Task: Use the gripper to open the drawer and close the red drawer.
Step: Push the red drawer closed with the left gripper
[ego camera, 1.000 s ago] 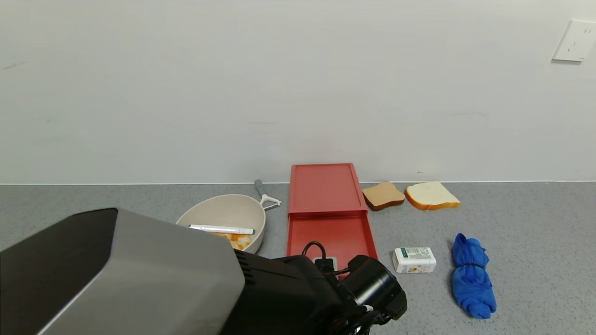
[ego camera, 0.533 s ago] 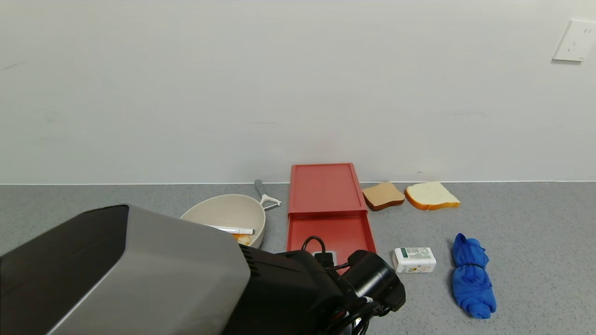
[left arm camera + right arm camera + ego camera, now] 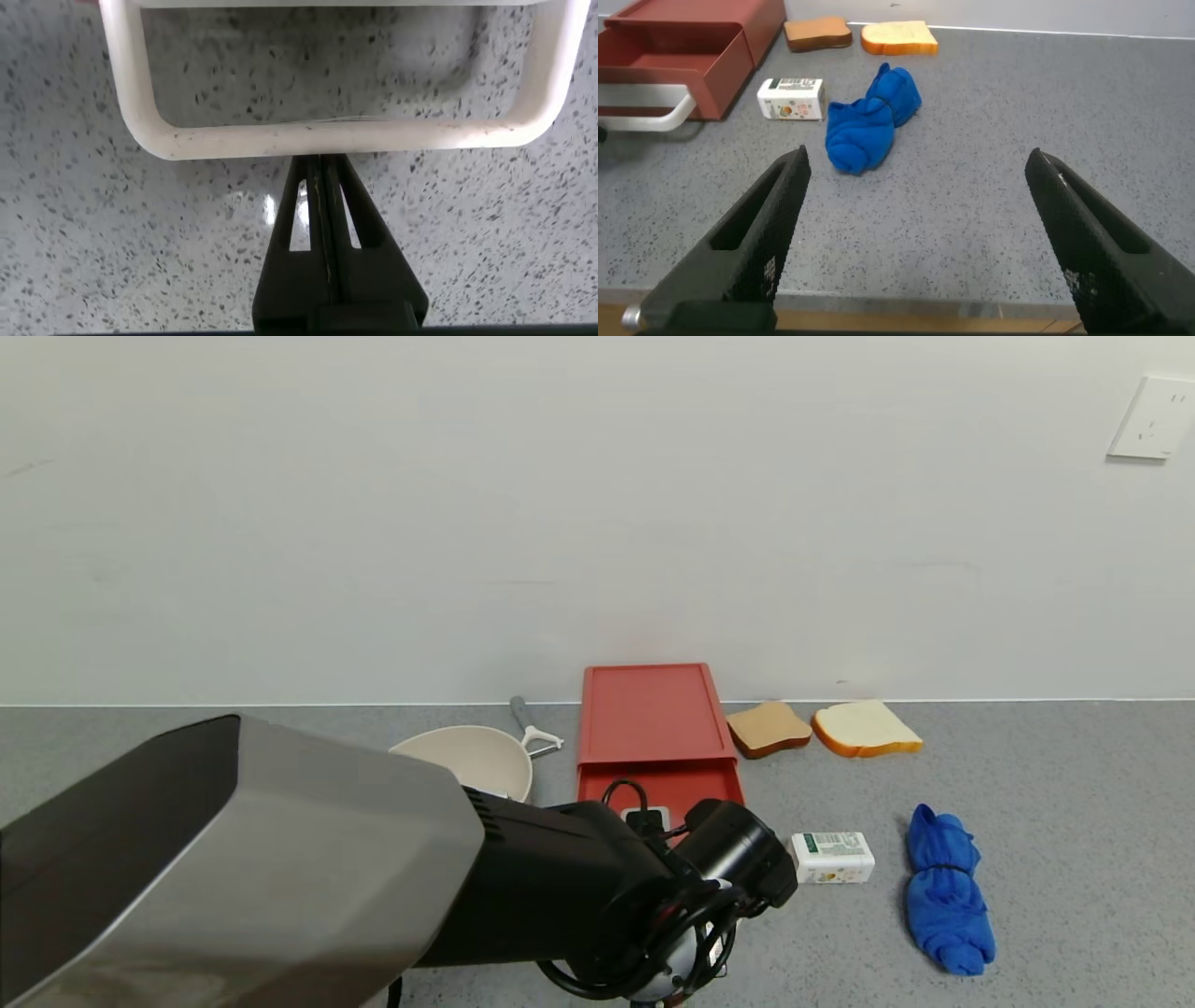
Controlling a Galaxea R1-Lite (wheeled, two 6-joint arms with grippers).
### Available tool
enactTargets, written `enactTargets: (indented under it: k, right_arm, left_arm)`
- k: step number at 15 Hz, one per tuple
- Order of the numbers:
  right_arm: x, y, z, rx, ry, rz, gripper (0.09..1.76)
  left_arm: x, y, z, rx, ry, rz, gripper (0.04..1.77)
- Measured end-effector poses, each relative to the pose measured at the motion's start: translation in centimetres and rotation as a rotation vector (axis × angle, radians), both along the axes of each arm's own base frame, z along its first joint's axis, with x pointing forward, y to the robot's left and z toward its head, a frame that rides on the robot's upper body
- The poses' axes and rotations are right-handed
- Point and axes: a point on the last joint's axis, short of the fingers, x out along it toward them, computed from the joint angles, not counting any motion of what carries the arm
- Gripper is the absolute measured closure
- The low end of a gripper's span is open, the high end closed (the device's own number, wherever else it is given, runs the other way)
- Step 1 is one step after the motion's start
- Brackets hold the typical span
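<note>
One red drawer [image 3: 658, 733] lies flat on the grey speckled counter [image 3: 1074, 784], its back end at the plain white wall [image 3: 597, 523]. Its tray [image 3: 677, 61] sticks out a short way toward the robot, with the white loop handle [image 3: 327, 140] at the front. The left gripper [image 3: 322, 182] has its fingers pressed together, the tips touching the outer edge of that handle. In the head view the bulky silver-and-black left arm [image 3: 280, 868] covers the tray's front.

Just left of the drawer sits a beige bowl [image 3: 476, 761], a peeler [image 3: 532, 723] behind it. To the right lie a brown toast slice [image 3: 768, 728] and a white bread slice [image 3: 865, 728] near the wall, and closer in a small white box [image 3: 831, 857] and a bundled blue cloth [image 3: 948, 891]. A white wall socket [image 3: 1156, 418] is high on the right.

The right gripper [image 3: 920, 233] hangs over the counter's near right side, well apart from the drawer, its fingers spread wide.

Compared with a second ago, the tray shows far less of its length, and the arm has moved toward the wall, now hiding the pen and food in the bowl.
</note>
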Motion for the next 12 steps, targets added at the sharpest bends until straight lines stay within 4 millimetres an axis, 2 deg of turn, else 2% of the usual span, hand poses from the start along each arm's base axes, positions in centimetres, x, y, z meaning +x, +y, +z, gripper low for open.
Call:
enactTargets:
  k: [12]
  right_arm:
    - [0.0, 0.0, 0.0, 0.001, 0.0, 0.0, 0.15]
  left_arm:
    - [2.8, 0.1, 0.8, 0.004, -0.045, -0.025, 1.7]
